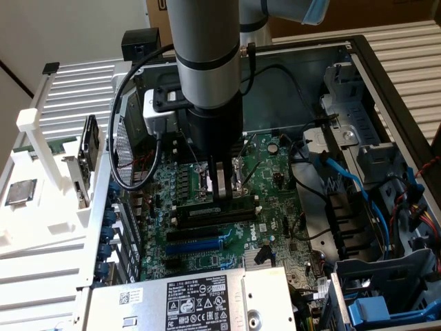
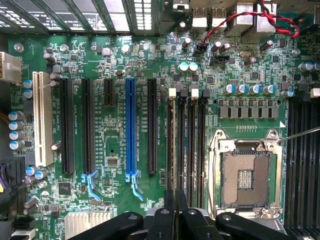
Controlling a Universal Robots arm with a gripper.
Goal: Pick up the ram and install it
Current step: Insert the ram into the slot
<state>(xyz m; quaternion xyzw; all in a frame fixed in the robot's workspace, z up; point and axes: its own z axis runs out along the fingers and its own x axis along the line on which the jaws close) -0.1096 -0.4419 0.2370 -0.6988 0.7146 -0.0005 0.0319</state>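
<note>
So the ram (image 1: 207,211) was a long skinny dark stick with a small pale label. It sat lengthwise along a black slot on the green motherboard (image 1: 275,227), pretty much dead centre of the exterior view. The end effector (image 1: 220,196) hung straight down over it, fingers pinched nearly together on its top edge, so it looked closed on the ram. In the wrist view the end effector (image 2: 175,197) lined up with the slot row between the blue slot (image 2: 131,130) and the CPU socket (image 2: 245,177).

The open computer case (image 1: 386,76) held the motherboard, blue cables (image 1: 344,183) and a labelled silver box (image 1: 193,303) at lower centre. On the exterior view's left, a white rack (image 1: 41,138) carried a square silver chip (image 1: 21,192).
</note>
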